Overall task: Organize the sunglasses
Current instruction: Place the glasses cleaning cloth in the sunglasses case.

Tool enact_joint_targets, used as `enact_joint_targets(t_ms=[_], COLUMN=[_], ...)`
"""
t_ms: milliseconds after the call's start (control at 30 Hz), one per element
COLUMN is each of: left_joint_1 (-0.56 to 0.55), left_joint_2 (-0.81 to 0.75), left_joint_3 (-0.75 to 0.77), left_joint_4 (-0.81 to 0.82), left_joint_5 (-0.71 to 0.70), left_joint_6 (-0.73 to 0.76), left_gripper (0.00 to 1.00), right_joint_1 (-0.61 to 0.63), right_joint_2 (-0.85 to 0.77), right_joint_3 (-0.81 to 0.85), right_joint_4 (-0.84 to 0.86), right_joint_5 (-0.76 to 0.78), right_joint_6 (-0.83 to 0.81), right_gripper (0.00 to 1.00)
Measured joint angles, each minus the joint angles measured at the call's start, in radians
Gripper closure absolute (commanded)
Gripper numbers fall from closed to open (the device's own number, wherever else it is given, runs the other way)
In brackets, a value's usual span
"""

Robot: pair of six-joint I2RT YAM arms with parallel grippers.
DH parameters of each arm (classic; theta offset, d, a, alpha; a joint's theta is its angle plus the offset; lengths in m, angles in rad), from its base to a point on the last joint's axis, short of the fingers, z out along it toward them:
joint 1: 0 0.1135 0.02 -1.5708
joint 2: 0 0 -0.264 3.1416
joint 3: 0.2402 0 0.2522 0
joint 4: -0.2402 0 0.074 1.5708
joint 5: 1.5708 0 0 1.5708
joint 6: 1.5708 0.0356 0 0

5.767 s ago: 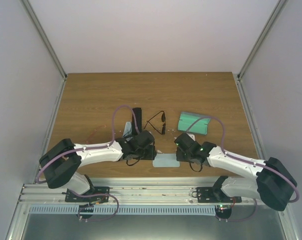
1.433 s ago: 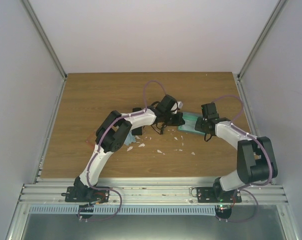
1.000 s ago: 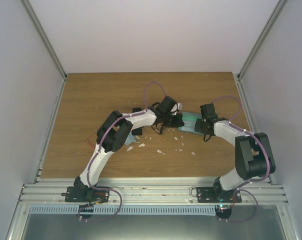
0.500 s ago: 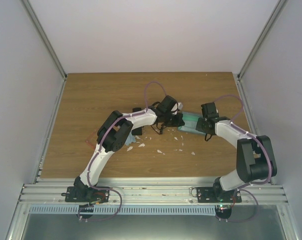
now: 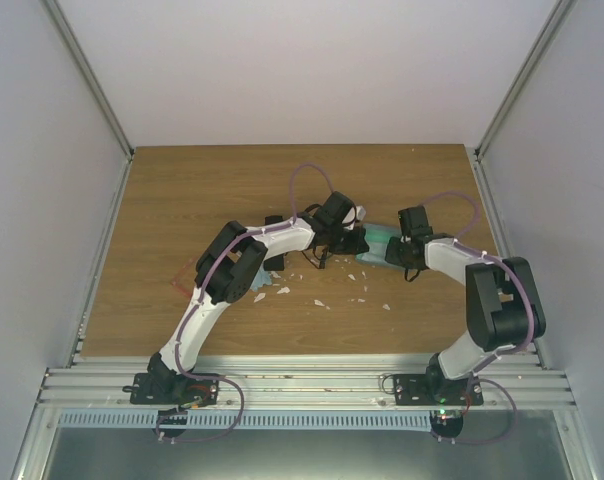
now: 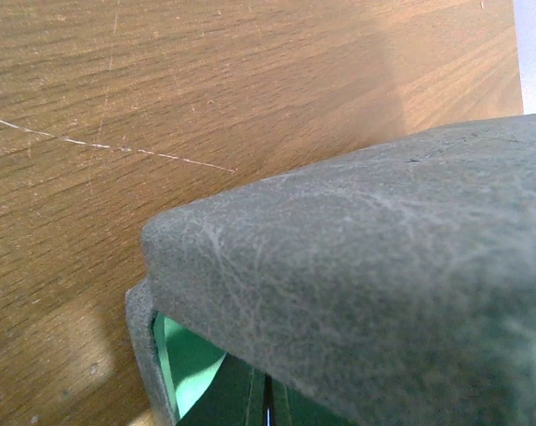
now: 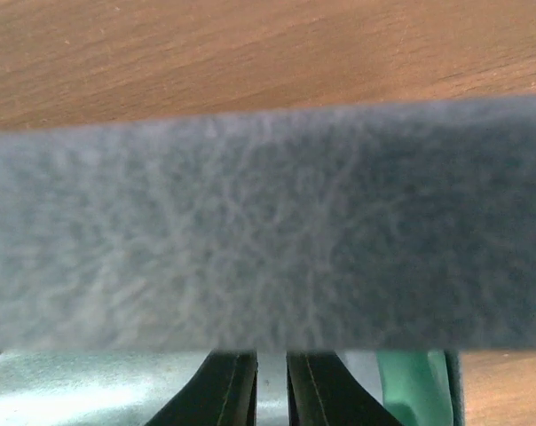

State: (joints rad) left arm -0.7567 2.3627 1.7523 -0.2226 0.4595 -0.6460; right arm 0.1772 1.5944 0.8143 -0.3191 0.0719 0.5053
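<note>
The green case (image 5: 379,240) lies at mid-table between both arms. Its grey felt flap (image 6: 366,257) fills the left wrist view, with the green lining (image 6: 184,364) showing below it. My left gripper (image 6: 268,410) is shut, its tips tucked under that flap at the case's left end (image 5: 358,240). The same flap (image 7: 268,231) crosses the right wrist view. It hides the tips of my right gripper (image 7: 271,390), whose fingers (image 7: 224,390) stand a narrow slit apart at the case's right end (image 5: 396,252). The sunglasses (image 5: 314,256) show as thin dark wire beneath the left wrist.
An oblong black case (image 5: 273,222) sits just left of the left forearm, partly covered by it. Small pale scraps (image 5: 320,301) are scattered on the wood in front of the arms. A bluish cloth (image 5: 272,266) peeks out by the left elbow.
The right gripper and forearm have moved forward and right to the case. The left arm has moved to the case's mouth.
</note>
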Motion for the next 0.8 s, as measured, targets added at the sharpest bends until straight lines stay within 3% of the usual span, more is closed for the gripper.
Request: enact_joint_targets(t_ms=[567, 800], left_joint_1=[0.0, -0.01], left_joint_2=[-0.006, -0.058], left_joint_3=[0.005, -0.001], left_joint_4=[-0.031, -0.048], left_joint_5=[-0.036, -0.076], left_joint_6=[0.011, 0.013], left_gripper=[0.96, 0.88], right_joint_1=[0.0, 0.0], right_joint_2=[0.035, 0.035], right_joint_3=[-0.011, -0.012], right_joint_4=[0.04, 0.045], right_joint_5=[0.025, 0.027], right_joint_6=[0.021, 0.026], right_gripper=[0.89, 0.89])
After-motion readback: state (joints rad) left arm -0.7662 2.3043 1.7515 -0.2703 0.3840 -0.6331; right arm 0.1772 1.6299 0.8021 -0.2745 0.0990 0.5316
